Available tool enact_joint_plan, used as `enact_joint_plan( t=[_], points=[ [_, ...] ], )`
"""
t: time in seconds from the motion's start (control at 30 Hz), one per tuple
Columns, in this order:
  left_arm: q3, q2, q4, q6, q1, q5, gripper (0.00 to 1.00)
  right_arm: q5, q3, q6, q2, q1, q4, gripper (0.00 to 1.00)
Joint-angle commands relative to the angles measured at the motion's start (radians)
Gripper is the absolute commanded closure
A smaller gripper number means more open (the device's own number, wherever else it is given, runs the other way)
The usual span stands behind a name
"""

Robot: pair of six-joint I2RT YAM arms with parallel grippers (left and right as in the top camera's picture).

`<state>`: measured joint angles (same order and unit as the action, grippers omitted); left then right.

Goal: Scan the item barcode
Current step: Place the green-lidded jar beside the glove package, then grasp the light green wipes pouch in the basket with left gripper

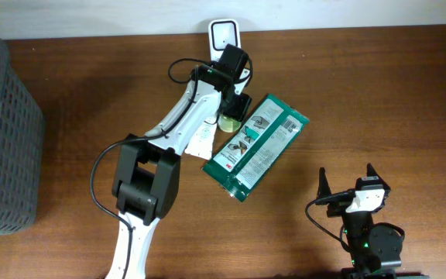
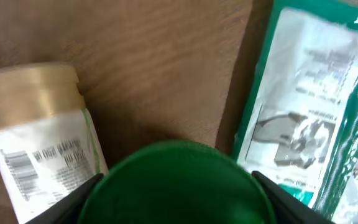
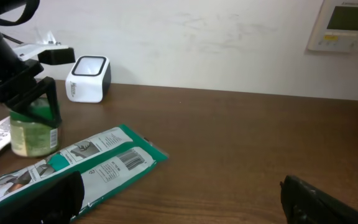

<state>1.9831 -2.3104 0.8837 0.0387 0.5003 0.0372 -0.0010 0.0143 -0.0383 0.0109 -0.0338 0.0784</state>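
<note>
The left hand (image 3: 33,106) is letting go of the upright green-lidded jar (image 3: 33,140) on the bench (image 3: 241,137), the scanner (image 3: 87,79) just behind it, while the spread right hand (image 1: 347,174) waits well apart.

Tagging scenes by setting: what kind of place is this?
Probably an indoor mock checkout bench, not a real shop: a white barcode scanner on a wooden table, a grey basket, and a control panel on the wall.
</note>
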Motion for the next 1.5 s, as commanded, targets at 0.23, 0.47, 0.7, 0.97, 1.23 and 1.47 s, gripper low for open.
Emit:
enact_joint_plan(
  t=[0.23,0.47,0.7,0.97,1.23,1.47],
  points=[
    [0.064,0.068,0.140,-0.018,0.001,0.097,0.11,-0.005,-0.009,-0.006,-0.007,-0.007,0.001,0.02],
    [0.107,0.380,0.183,-0.017,-0.134,-0.049,0.08,-0.005,-0.009,-0.006,-0.007,-0.007,0.001,0.02],
    [0.107,0.638,0.203,0.080,-0.643,-0.072,0.12,-0.005,-0.009,-0.006,-0.007,-0.007,0.001,0.02],
    [0.092,0.544,0.214,0.243,-1.175,-0.092,0.24,-0.006,-0.009,-0.006,-0.007,-0.007,0.001,0.02],
    [0.091,0.286,0.282,0.308,-1.303,-0.243,0.19,-0.006,-0.009,-0.006,-0.007,-0.007,0.001,0.02],
    [-0.093,0.199,0.098,0.166,-1.334,-0.386,0.19,-0.005,-0.009,-0.006,-0.007,-0.007,0.001,0.02]
  ],
)
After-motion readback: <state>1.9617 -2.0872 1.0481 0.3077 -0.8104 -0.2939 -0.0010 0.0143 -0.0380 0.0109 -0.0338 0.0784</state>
